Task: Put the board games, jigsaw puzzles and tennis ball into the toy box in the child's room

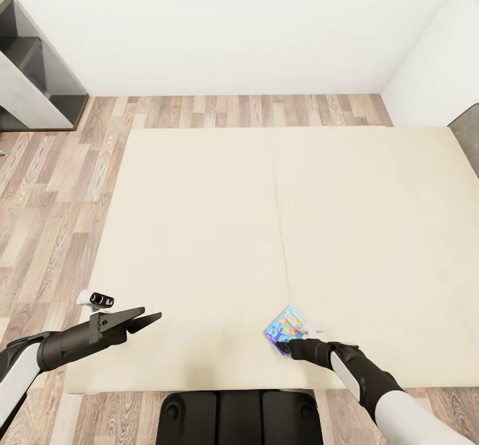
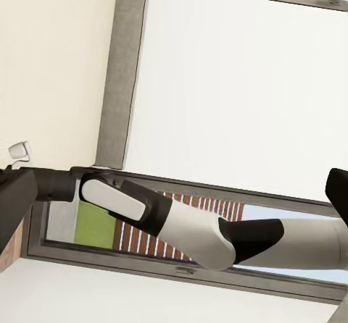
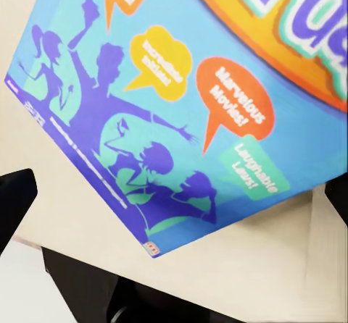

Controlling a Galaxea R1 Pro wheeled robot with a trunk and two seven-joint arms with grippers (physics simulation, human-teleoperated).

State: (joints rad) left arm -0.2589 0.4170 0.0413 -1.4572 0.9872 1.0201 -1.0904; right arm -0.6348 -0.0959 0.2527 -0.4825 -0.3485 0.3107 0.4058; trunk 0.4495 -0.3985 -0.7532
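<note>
We look down over the bed (image 1: pixel 199 232), its beige two-section mattress nearly filling the head view, with wood-plank floor (image 1: pixel 60 185) around it and a grey shelf unit (image 1: pixel 33 72) against the white wall at far left; the small blue board game (image 1: pixel 286 328) lies flat near the mattress's near edge, at the near end of the centre seam; our right gripper (image 1: pixel 293 348) sits at the box's near corner, and in the right wrist view the printed lid (image 3: pixel 203 98) looms close between two dark fingertips (image 3: pixel 14 200) set wide apart, not clamped on it; our left gripper (image 1: pixel 143 320) hovers over the mattress's near left part, its fingers parted and holding nothing.
</note>
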